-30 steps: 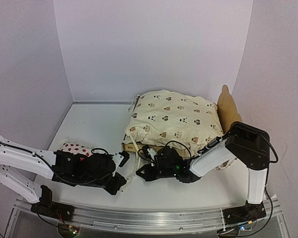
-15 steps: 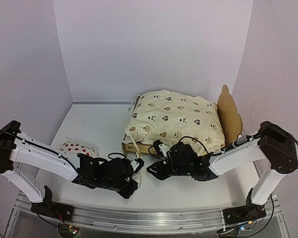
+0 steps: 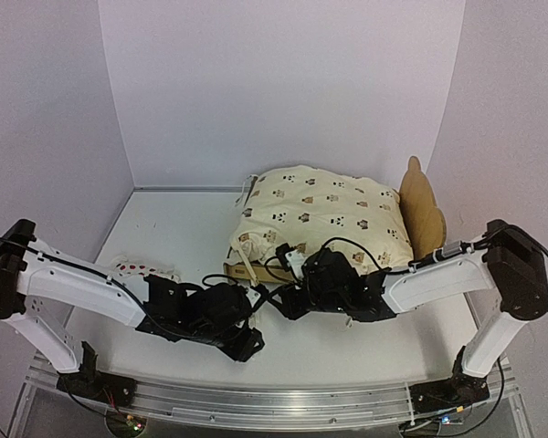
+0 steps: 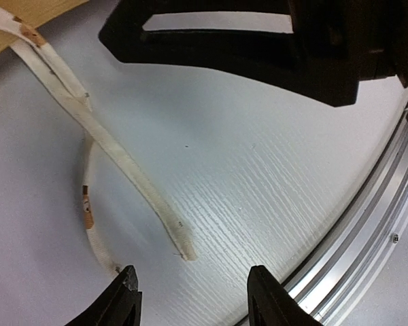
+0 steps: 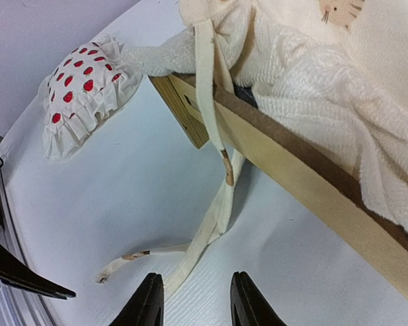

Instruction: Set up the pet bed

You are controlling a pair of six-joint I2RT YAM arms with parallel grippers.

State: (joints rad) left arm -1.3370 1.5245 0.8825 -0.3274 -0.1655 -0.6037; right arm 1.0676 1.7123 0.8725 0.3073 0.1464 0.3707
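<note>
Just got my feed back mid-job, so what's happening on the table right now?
Both arms reach low by the near side of the pet bed. The left gripper and right gripper hang open above the table, holding nothing. The cream quilt is heaped on the bed, its ties trailing beneath them. The red-dotted pillow lies on the table, off the bed.

The left arm (image 3: 80,285) and right arm (image 3: 438,274) are long white tubes with chunky black joints. Thin black cables (image 3: 345,242) loop over the black wrists. The left gripper (image 4: 194,302) and right gripper (image 5: 198,302) each have two angular black fingers with tapered tips. At 6 o'clock, black feet (image 3: 96,379) are bolted to a silver rail (image 3: 274,401).
</note>
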